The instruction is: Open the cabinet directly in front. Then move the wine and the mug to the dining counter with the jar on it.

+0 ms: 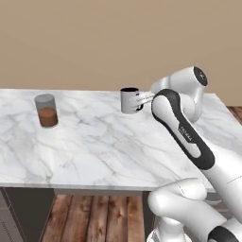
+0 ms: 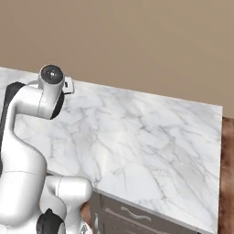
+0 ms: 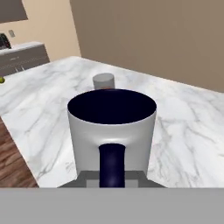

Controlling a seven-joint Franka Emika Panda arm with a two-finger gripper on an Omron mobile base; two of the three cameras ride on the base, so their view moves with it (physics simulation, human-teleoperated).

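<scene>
The mug (image 1: 129, 99) is held by its handle in the closed gripper (image 1: 142, 99), upright just above the marble desk (image 1: 94, 146), well apart from the jar (image 1: 47, 110). Placement step judged in hand; lowering and release are called for next

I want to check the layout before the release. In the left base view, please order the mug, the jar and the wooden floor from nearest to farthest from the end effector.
1. mug: at the end effector, gripped by its handle.
2. jar: far left on the dining counter.
3. wooden floor: below the counter's near edge.
</scene>
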